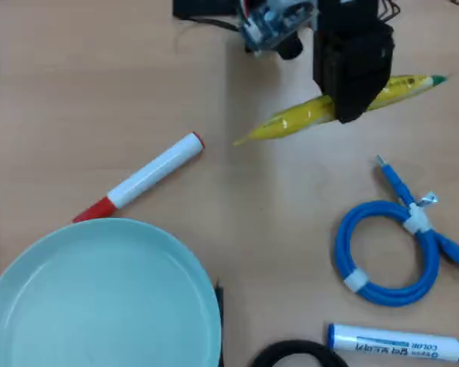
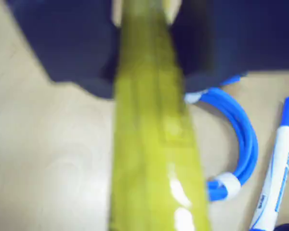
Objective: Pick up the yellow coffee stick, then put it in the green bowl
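Observation:
The yellow coffee stick (image 1: 298, 118) hangs above the table at the top right of the overhead view, tilted, with its green end (image 1: 437, 79) pointing right. My gripper (image 1: 350, 107) is shut on the stick's middle. In the wrist view the stick (image 2: 154, 144) fills the centre, blurred, running from between the dark jaws down to the bottom edge. The green bowl (image 1: 30, 267) lies at the bottom left of the overhead view, far from the gripper, with nothing in it.
A white marker with a red cap (image 1: 141, 180) lies just above the bowl. A coiled blue cable (image 1: 394, 245) (image 2: 241, 144) and a blue-capped marker (image 1: 402, 342) (image 2: 277, 168) sit at the right. A dark ring (image 1: 294, 353) shows at the bottom edge.

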`<state>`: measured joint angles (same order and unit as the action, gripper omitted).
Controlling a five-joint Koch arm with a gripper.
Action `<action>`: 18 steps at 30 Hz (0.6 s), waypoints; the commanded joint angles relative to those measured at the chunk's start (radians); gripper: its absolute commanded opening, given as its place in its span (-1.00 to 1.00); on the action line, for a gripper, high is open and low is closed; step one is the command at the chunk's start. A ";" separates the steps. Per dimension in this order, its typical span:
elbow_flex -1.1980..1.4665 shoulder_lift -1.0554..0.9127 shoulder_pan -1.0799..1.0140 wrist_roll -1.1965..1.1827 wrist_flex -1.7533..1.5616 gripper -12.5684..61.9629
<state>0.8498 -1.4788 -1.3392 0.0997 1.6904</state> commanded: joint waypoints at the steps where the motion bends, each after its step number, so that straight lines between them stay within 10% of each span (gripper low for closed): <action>1: -0.115 -0.066 -0.041 0.031 -0.040 -0.84; 18: -0.132 -0.051 -0.541 0.020 -0.331 -0.84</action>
<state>0.7946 -1.4788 -1.8392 0.1181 1.4788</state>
